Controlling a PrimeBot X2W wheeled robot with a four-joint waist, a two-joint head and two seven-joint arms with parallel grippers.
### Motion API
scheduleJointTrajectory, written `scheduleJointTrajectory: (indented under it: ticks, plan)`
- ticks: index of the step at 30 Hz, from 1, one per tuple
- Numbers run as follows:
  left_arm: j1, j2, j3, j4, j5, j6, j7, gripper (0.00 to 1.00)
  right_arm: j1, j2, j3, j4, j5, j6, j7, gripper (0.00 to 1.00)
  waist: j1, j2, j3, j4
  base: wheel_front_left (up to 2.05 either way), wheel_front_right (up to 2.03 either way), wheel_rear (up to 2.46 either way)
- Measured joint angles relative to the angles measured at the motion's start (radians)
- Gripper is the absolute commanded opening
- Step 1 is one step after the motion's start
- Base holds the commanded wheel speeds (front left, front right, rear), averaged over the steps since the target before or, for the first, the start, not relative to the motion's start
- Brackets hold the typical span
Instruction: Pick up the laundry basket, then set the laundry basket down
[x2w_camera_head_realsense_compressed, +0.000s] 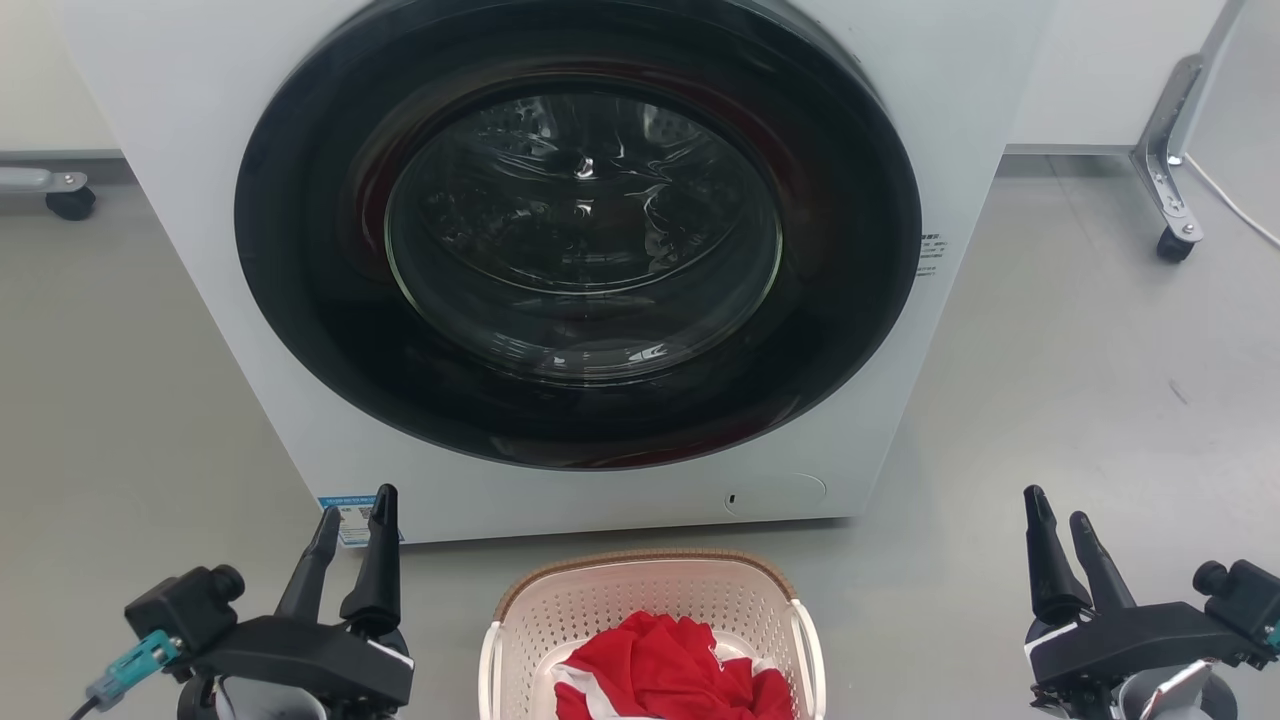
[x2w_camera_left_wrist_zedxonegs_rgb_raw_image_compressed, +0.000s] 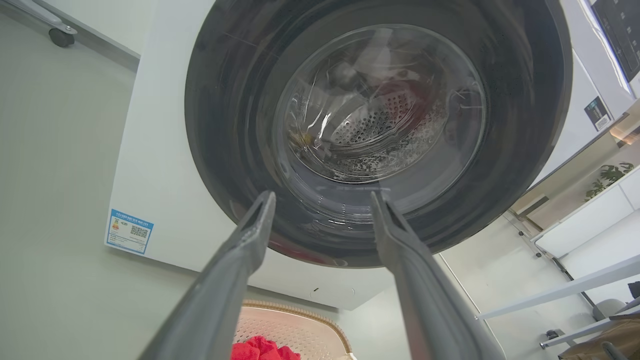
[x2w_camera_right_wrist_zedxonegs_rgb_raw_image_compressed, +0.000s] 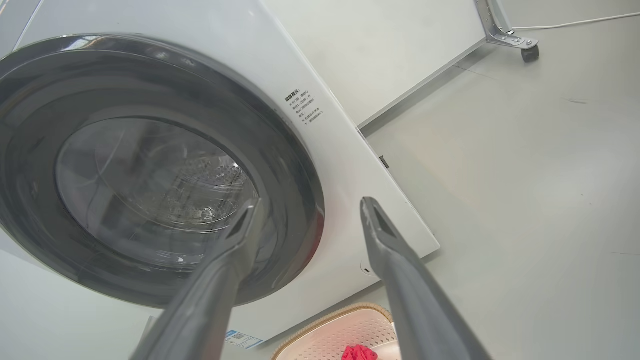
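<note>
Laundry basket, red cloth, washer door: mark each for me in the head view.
laundry basket (x2w_camera_head_realsense_compressed: 640, 600): head view, on its perforated far wall.
red cloth (x2w_camera_head_realsense_compressed: 670, 670): head view, middle of the crumpled fabric.
washer door (x2w_camera_head_realsense_compressed: 585, 230): head view, centre of the glass window.

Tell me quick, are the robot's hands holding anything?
Left hand: open, holding nothing.
Right hand: open, holding nothing.

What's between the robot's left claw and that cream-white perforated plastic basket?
Just bare grey floor, seen in the head view, separates the left gripper from the laundry basket.
</note>
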Motion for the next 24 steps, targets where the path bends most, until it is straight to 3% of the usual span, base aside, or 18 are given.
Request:
scheduleJointTrajectory:
  ticks: [24]
  plan:
    - [-0.009, 0.003, -0.057, 0.026, 0.275, 0.070, -0.073, 1.00, -0.012, -0.031, 0.086, -0.008, -0.324, -0.065, -0.078, 1.00, 0.0000, 0.0000, 0.001, 0.004, 0.00, 0.00, 0.00]
